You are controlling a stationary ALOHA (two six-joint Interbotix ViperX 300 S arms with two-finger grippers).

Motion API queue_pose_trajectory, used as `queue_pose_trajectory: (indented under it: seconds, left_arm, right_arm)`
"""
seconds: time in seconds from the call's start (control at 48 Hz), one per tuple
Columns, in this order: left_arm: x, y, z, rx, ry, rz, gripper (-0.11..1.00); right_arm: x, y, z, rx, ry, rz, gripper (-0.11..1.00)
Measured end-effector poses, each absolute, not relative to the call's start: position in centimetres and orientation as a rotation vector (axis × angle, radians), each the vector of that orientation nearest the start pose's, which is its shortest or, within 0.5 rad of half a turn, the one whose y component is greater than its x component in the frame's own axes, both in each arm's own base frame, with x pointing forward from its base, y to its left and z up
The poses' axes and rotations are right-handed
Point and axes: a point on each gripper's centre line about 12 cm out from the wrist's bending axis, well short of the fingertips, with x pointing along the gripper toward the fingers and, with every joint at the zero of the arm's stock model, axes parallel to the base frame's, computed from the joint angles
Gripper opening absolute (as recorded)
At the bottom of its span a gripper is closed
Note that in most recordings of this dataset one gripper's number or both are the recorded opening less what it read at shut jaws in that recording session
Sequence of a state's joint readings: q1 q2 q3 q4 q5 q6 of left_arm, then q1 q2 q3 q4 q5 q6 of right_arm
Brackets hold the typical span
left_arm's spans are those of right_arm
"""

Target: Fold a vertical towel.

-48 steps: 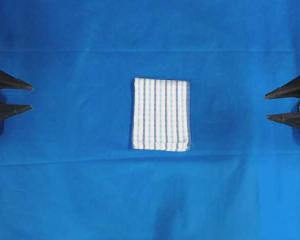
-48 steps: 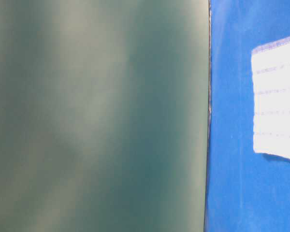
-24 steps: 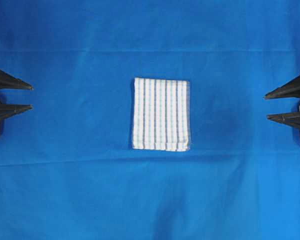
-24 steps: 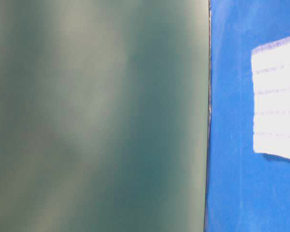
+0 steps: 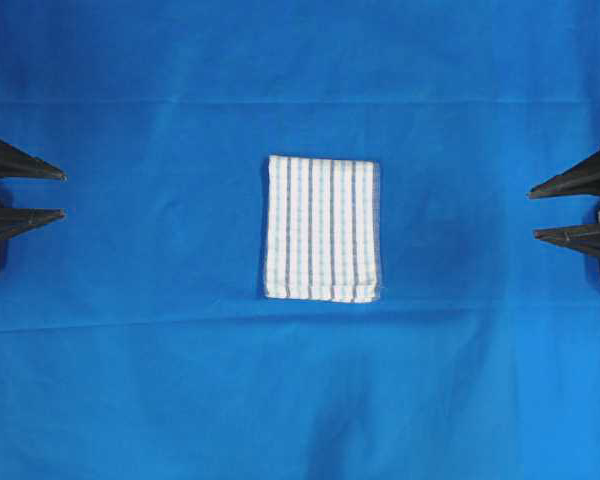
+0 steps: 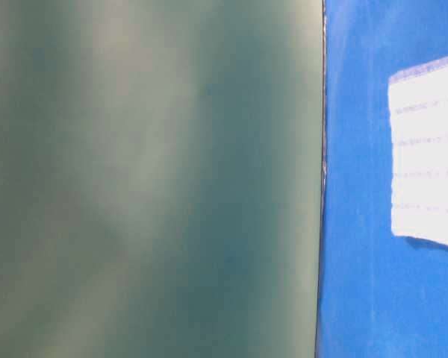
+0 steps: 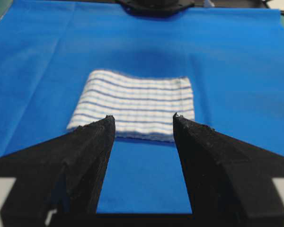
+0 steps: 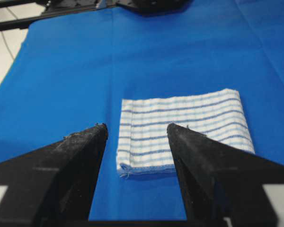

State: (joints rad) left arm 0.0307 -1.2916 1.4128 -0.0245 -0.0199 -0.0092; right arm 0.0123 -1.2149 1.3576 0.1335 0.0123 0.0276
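Observation:
The towel (image 5: 322, 229) lies flat in the middle of the blue tablecloth, folded into a compact white rectangle with thin blue stripes running front to back. It also shows in the table-level view as a white patch (image 6: 427, 153), in the left wrist view (image 7: 135, 104) and in the right wrist view (image 8: 184, 127). My left gripper (image 5: 64, 196) rests at the far left edge, open and empty, well apart from the towel. At the far right edge my right gripper (image 5: 532, 212) stands open and empty too. In each wrist view the jaws (image 7: 143, 117) (image 8: 137, 126) frame bare cloth, short of the towel.
The blue tablecloth (image 5: 140, 380) covers the whole work surface, with faint creases across it. In the table-level view a blurred grey-green surface (image 6: 149, 179) fills the left two thirds. The opposite arm's base shows at the top of each wrist view (image 7: 156, 5) (image 8: 151, 4).

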Motion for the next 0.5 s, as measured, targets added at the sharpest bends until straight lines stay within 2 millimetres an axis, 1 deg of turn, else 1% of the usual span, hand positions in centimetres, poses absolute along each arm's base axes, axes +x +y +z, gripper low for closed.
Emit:
queue_pose_trajectory:
  seconds: [0.5]
  left_arm:
    - [14.34, 0.42, 21.86, -0.034, 0.102, 0.031, 0.51]
  right_arm:
    - [15.33, 0.21, 22.65, 0.160, 0.156, 0.001, 0.59]
